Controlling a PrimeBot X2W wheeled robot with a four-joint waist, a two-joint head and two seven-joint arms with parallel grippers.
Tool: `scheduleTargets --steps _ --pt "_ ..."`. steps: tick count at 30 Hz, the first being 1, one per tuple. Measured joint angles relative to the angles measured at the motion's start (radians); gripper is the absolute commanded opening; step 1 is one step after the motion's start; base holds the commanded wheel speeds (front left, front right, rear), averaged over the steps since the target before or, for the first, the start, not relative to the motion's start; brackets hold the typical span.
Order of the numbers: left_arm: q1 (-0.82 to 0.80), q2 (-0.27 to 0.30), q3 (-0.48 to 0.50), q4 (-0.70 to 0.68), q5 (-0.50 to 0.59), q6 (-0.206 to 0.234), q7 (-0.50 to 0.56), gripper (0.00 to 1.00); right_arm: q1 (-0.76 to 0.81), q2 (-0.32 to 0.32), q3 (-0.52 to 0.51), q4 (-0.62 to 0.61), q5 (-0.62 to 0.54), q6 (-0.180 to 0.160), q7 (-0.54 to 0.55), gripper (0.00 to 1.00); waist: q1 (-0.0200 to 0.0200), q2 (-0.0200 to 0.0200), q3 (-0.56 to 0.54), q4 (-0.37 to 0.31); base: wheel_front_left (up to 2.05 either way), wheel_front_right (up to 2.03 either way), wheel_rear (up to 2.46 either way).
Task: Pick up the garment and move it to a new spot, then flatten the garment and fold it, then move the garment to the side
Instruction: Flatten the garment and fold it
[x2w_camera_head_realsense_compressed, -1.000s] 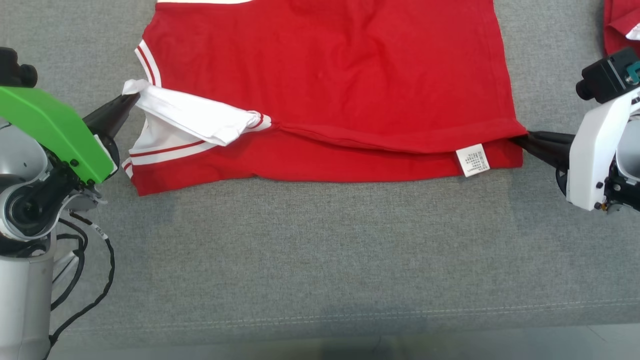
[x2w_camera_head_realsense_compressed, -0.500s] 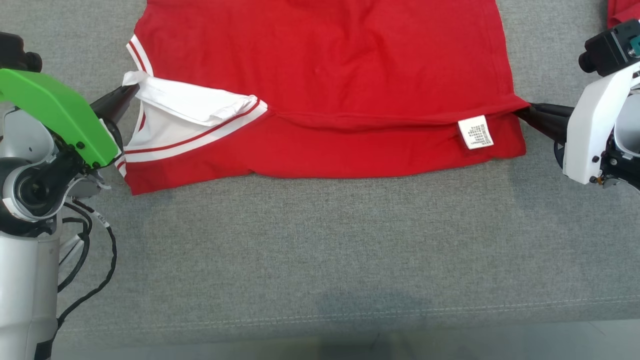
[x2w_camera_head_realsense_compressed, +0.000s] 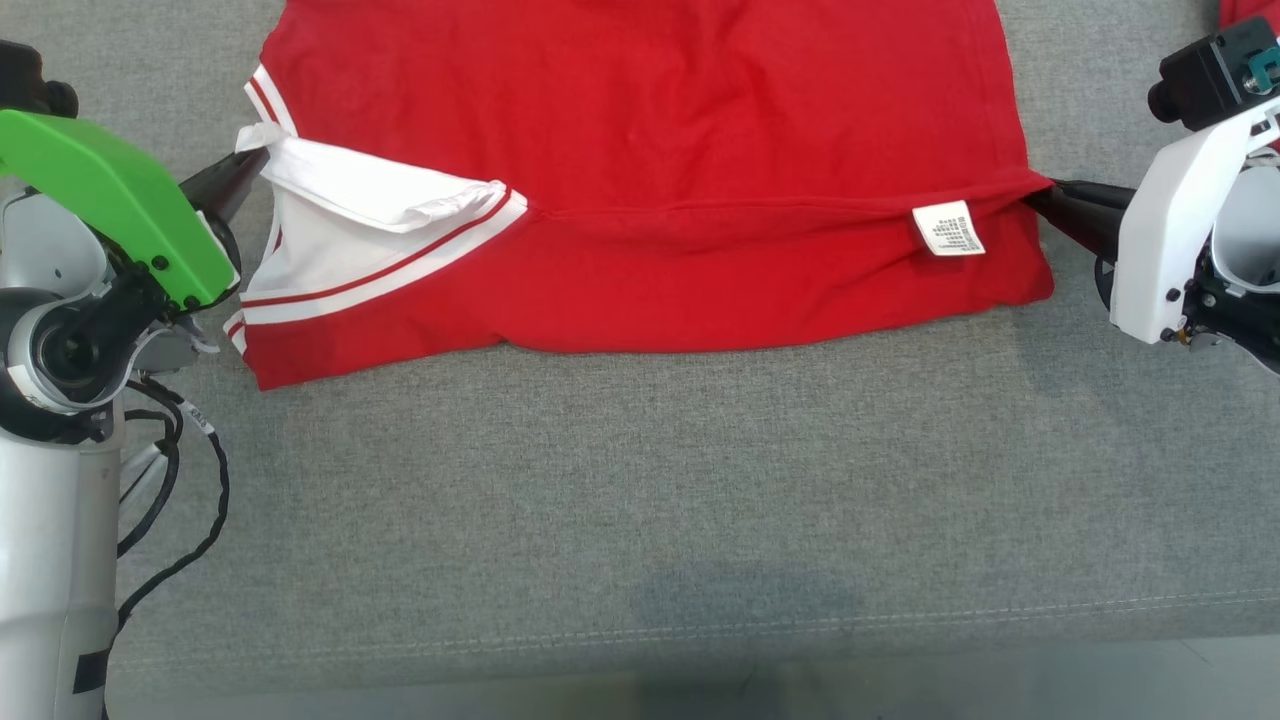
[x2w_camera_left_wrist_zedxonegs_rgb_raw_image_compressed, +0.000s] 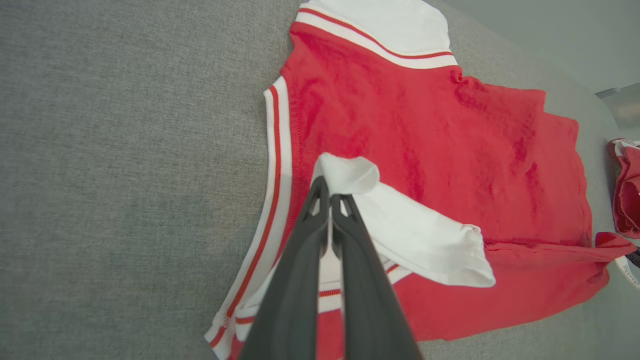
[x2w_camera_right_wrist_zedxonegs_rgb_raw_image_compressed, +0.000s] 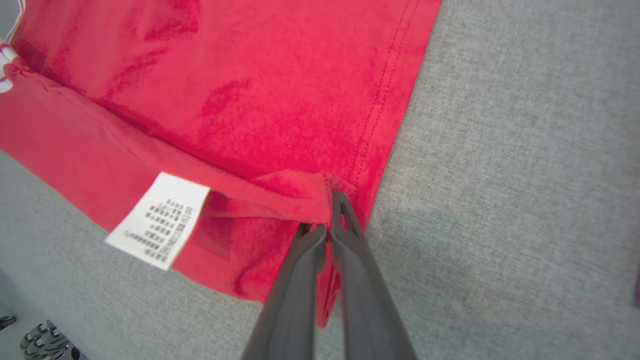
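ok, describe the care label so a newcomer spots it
On the grey upholstered surface lies a red garment. At its end by the right gripper, just below the fold, sits the care label: a small white rectangle with dark print, unlike the striped white trim.

Red shirt (x2w_camera_head_realsense_compressed: 640, 120), mostly flat, one sleeve flopped over

It's lying on grey fabric (x2w_camera_head_realsense_compressed: 640, 480) with a fold line running straight across from left to right corner. The white sleeve (x2w_camera_head_realsense_compressed: 370, 190) with its red-striped cuff is bunched up at the left end, and a white care label (x2w_camera_head_realsense_compressed: 948, 229) shows near the right. A few soft wrinkles up top.
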Motion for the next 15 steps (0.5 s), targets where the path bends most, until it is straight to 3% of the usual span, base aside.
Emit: scheduleTargets --steps 15 --pt "-0.017 -0.021 -0.009 0.054 0.008 0.0 -0.018 0.0 -0.026 0.023 0.03 0.073 -0.013 0.022 -0.013 0.0 0.0 0.0 -0.004 0.004 0.0 0.0 0.0"
